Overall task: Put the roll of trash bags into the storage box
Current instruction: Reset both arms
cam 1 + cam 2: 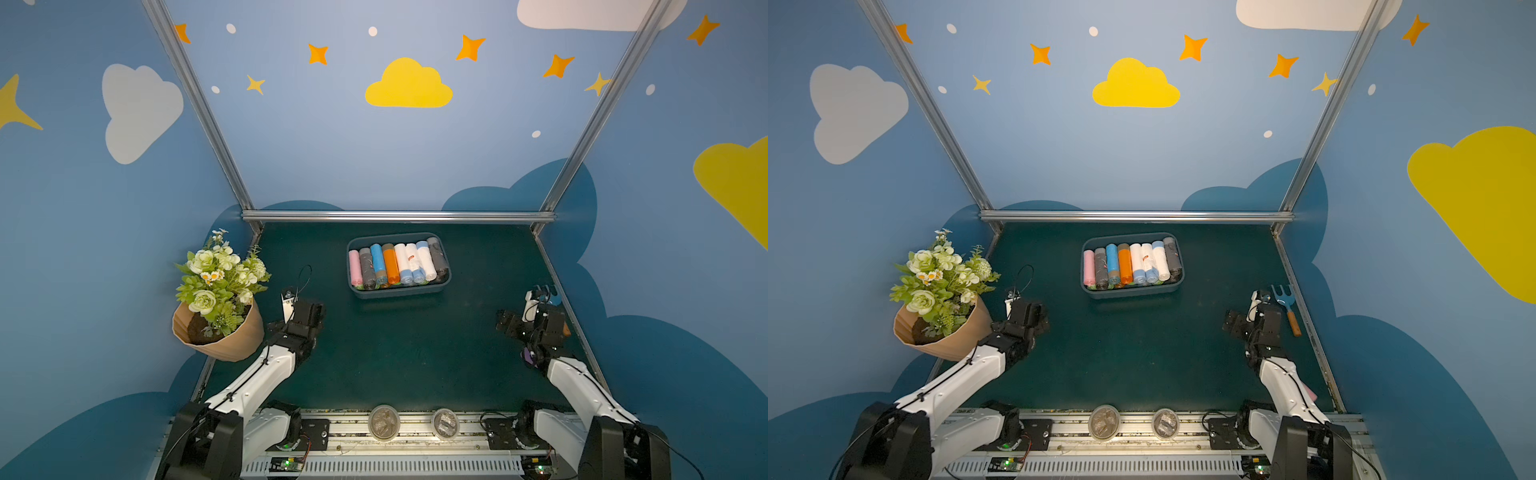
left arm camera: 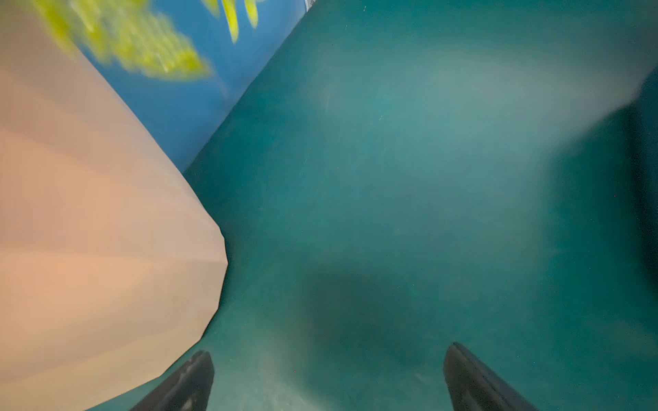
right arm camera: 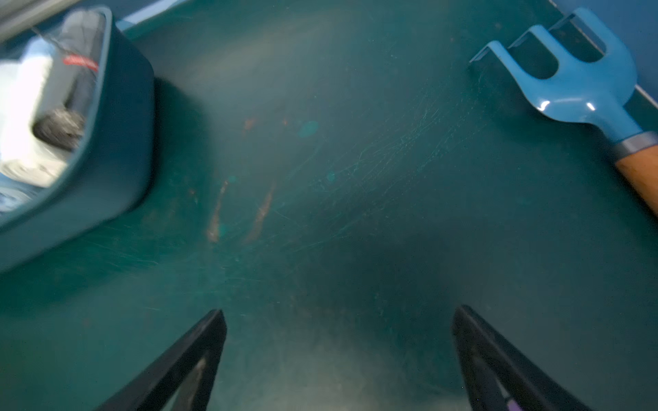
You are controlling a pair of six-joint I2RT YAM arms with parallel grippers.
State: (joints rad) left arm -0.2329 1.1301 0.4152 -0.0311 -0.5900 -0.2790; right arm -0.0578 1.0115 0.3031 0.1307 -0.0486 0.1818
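The storage box (image 1: 399, 292), a shallow blue-grey plastic tub with rounded corners and a rolled rim, is sitting on the matte dark-green counter (image 1: 415, 357), holding eight smooth cylindrical rolls of trash bags (image 1: 399, 264) lying side by side: pink, grey, blue, orange, whites and dark grey. The left gripper (image 2: 327, 359) is hanging to the box's near left, jaws spread wide around nothing, beside a faceted tan flower pot (image 2: 106, 231); the right gripper (image 3: 338, 316) is hovering to its near right, equally wide and empty, by a glossy blue garden fork (image 3: 576, 82) with a wooden handle.
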